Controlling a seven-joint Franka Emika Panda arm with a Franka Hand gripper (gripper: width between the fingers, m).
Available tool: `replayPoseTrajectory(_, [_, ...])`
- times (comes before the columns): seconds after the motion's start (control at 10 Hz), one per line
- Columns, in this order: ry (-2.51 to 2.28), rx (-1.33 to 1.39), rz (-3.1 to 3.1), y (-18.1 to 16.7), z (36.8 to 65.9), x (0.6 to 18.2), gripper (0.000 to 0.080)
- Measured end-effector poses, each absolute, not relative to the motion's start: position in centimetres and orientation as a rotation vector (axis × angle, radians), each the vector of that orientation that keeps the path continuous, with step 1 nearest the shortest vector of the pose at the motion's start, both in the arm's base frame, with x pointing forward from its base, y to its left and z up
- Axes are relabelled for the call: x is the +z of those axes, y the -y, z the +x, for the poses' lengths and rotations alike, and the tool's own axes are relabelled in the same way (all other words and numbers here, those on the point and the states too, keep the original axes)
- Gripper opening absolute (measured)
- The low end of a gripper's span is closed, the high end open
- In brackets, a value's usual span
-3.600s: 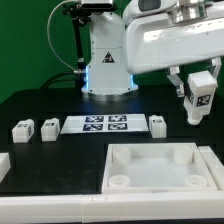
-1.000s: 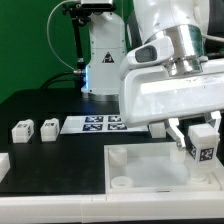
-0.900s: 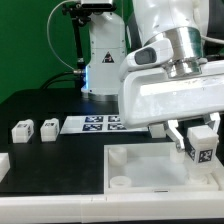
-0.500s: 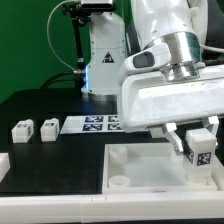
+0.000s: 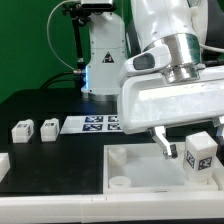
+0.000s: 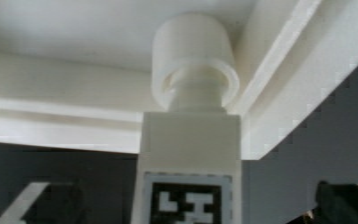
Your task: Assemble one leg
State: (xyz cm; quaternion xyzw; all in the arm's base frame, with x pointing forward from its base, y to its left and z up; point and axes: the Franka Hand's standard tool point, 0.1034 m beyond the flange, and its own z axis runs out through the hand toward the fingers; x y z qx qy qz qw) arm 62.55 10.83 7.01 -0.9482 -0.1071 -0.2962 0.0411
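Bright, even light leaves the white tray pale against the black worktop. In the wrist view the leg looks soft and blurred.

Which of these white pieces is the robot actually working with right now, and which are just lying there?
In the job:
- the leg by the tray's corner
- the tray with round sockets

Just lying about:
- spare leg, at the exterior view's left
- second spare leg, beside it
- the marker board, which is fixed to the table
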Motion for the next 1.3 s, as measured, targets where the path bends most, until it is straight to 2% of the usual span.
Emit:
replayPoseTrajectory(0.3, [0.329,-0.900,-2.905,-10.9,62.6,7.0,0.0649])
replayPoseTrajectory(0.5, [0.325,-0.834,-2.908,-11.7,64.0,8.6,0.0649])
replayPoseTrajectory(0.7, [0.332,-0.778,-2.910,-12.1,65.6,9.2,0.0649])
replayPoseTrajectory(0.8, [0.332,-0.749,-2.914,-12.1,65.5,8.9,0.0649])
replayPoseTrajectory(0.9, [0.346,-0.597,-2.931,-12.3,65.0,8.3,0.0649])
replayPoseTrajectory(1.2, [0.358,-0.243,-2.949,-12.0,64.1,8.1,0.0649])
replayPoseTrajectory(1.3, [0.363,-0.058,-2.943,-11.9,63.0,8.0,0.0649])
